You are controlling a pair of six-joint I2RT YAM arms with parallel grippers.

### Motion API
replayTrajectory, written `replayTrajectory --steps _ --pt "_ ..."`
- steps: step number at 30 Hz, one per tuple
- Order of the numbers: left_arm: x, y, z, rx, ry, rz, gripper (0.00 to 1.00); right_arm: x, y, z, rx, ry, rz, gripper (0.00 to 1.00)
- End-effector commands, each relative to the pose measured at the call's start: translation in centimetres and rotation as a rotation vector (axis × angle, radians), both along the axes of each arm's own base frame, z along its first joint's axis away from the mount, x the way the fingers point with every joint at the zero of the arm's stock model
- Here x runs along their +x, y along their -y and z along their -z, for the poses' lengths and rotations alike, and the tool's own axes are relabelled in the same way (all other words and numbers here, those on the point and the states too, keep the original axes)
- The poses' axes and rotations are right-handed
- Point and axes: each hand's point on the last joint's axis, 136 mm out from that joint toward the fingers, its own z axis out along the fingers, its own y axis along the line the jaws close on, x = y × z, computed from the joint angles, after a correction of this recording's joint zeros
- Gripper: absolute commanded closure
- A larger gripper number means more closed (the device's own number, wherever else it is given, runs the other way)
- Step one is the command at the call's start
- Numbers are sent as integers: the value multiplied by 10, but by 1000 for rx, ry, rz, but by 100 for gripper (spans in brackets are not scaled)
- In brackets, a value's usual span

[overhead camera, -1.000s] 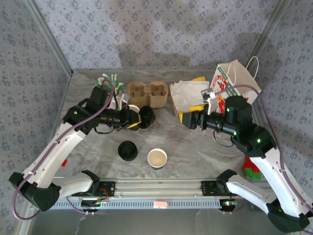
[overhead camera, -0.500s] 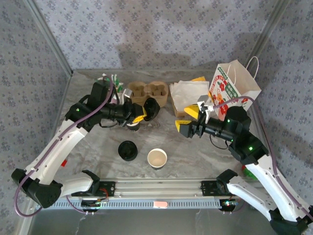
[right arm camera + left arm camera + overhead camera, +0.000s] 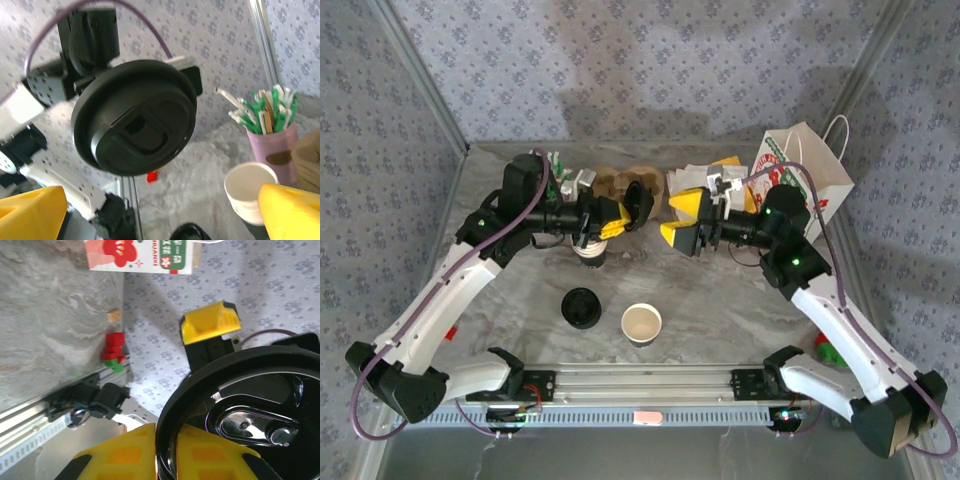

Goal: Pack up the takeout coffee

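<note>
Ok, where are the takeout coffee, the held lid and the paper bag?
takeout coffee point(image 3: 581, 307), top external view, centre of its black lid.
held lid point(image 3: 135, 117), right wrist view, middle of the disc.
paper bag point(image 3: 809, 153), top external view, white side panel.

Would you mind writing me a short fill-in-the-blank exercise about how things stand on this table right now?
1. The left gripper grips a loose lid whose colour is ____.
2. The right gripper, facing that lid, has its jaws ____.
3. In the top view, the lidless paper cup stands to the ____ of the takeout coffee.
4. The printed paper bag stands at the back on the ____ side.
Missing words: black; open; right; right.
</note>
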Motion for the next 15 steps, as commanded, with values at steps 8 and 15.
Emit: replayTrajectory --steps 8,15 --pt "1 14 -41 -169 -12 51 86 -13 0 -50 163 199 -90 0" --pt "-2 18 -47 -163 -59 82 87 -5 -12 -63 177 241 -147 0"
